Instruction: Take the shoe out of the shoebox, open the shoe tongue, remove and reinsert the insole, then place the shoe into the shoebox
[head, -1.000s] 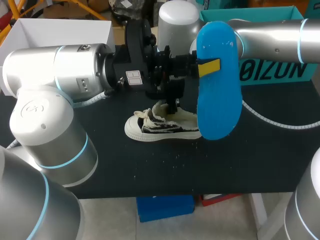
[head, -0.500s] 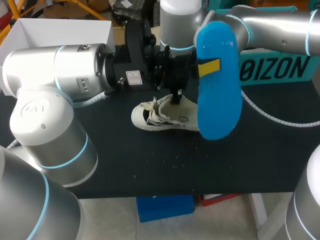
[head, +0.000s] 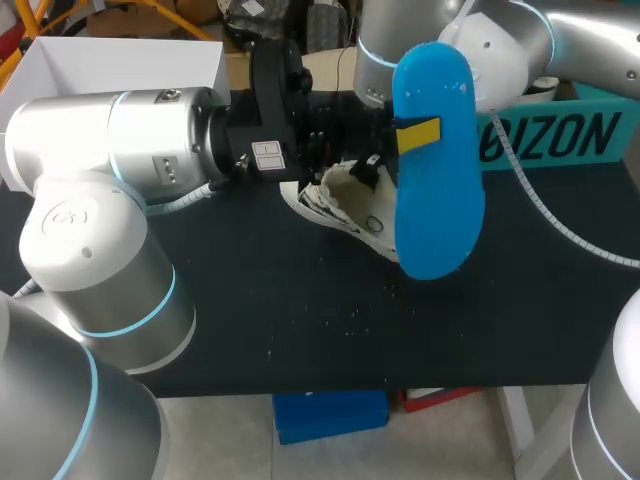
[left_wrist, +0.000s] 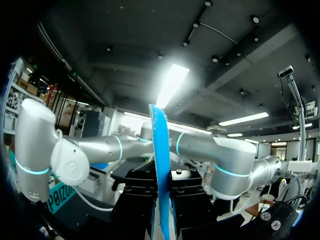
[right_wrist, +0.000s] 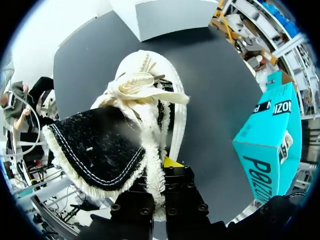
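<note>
From above, the shoe (head: 340, 205) is out of the teal shoebox (head: 560, 140) and hangs skewed above the black tabletop (head: 300, 320). The blue insole (head: 438, 190) is out too, held upright beside it by the left claw (head: 410, 135). Reinserting and boxing remain, I'd say.

At the left wrist, that claw is pinching the insole, which stands edge-on between its fingers.

At the right wrist, the right claw (right_wrist: 159, 187) nips the shoe's frayed rim. The shoe is cream, with black fringe-edged trim turned outward.
</note>
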